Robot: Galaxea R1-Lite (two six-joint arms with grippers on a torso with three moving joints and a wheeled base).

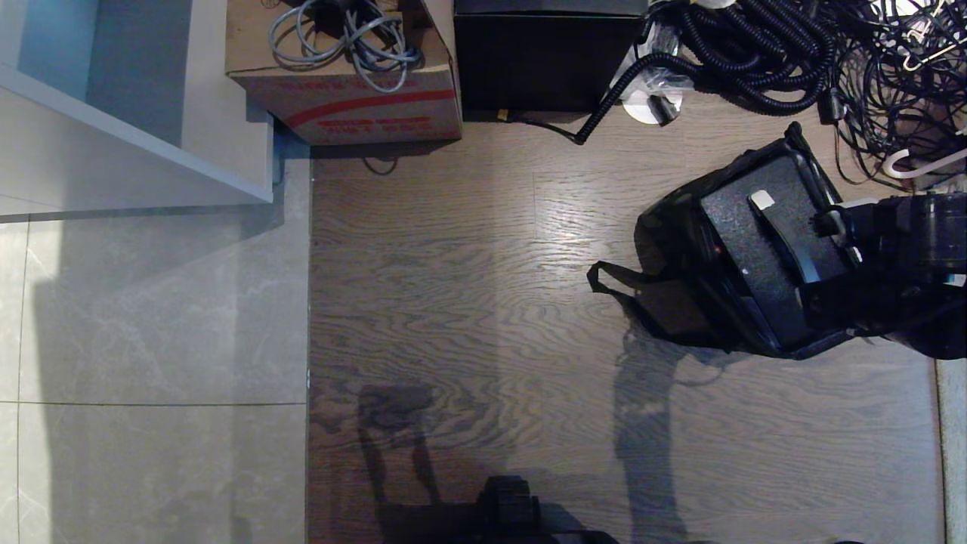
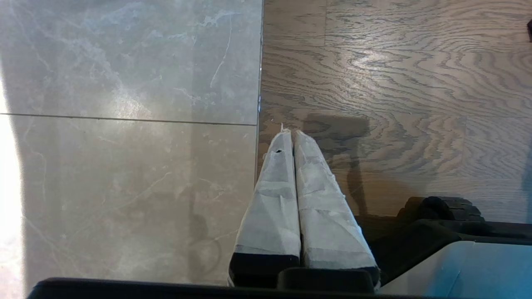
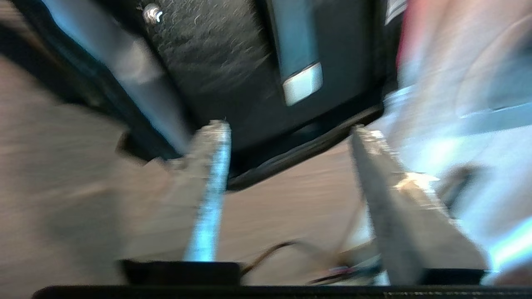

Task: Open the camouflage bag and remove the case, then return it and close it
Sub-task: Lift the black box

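Nearest the robot, the left gripper hangs parked over the seam between grey tile and wooden floor, its taped fingers pressed together on nothing; it plays no part here.

Farther out on the right, the camouflage bag sits on the wood with its top open, its black strap trailing off to the left. The case stands inside, speckled top face exposed and the handle with its silver end running along it. The case's long axis slants from far-left to near-right, tipped a little toward the robot, likely because the soft bag sags under it.

The right gripper reaches in from the right edge, beside the handle. Its fingers stand well apart and hold nothing; the wrist view is smeared, and the silver handle end lies just past the tips. The spread seems meant either for taking the handle or for leaving it.

Beyond lie a red-striped cardboard box, a black cube box and tangled cables.
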